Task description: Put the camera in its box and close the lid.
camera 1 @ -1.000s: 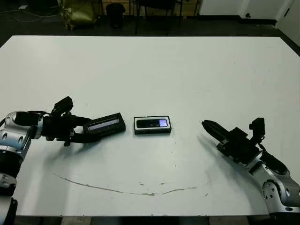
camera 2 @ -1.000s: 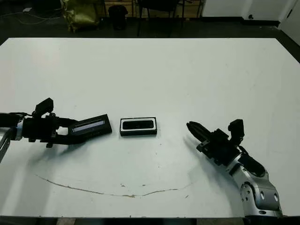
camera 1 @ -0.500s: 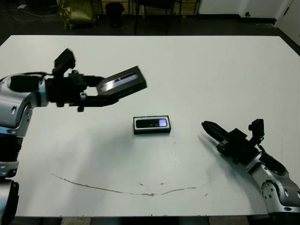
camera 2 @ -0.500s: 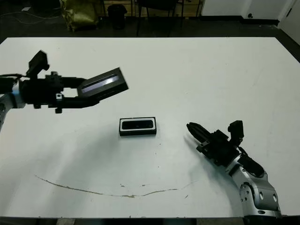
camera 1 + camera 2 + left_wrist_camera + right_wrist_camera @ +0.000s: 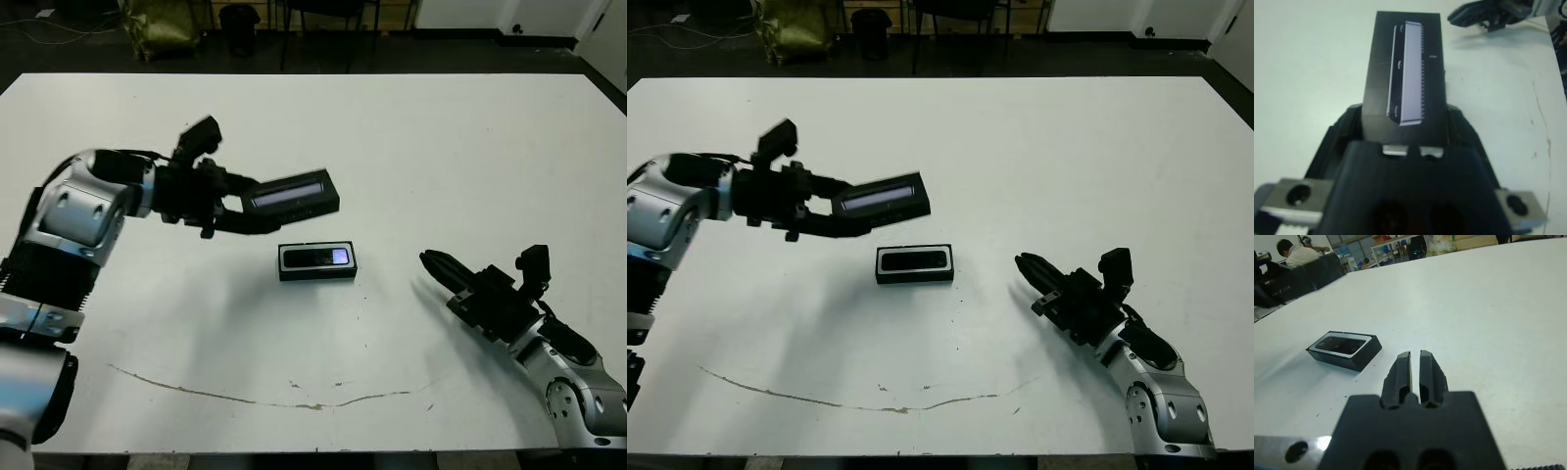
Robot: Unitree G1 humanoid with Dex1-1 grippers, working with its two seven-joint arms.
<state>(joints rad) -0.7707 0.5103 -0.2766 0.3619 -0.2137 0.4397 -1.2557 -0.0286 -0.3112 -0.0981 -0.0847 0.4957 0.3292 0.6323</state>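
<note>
The lid [image 5: 294, 193], black with a greyish-lilac long panel, hangs in the air above the table, just up and left of the box [image 5: 345, 271]. My left gripper [image 5: 257, 211] is shut on the lid's near end; the left wrist view shows the lid [image 5: 1406, 73] clamped between both fingers. The box sits at mid-table with a white inner rim, and the camera [image 5: 315, 258] lies inside it, glossy face up. My right gripper [image 5: 432, 262] rests low over the table to the right of the box, shut with nothing in it. The right wrist view shows the box [image 5: 1359, 358] ahead.
A thin brown scratch line [image 5: 294, 397] curves across the table near its front edge. Beyond the far edge are a dark floor, a yellow bag [image 5: 162, 24] and chair legs. A person [image 5: 1295, 254] sits far off in the right wrist view.
My left arm lifted the lid off the table, then carried it right and down toward the box. The box, the camera and my right arm stayed put.
</note>
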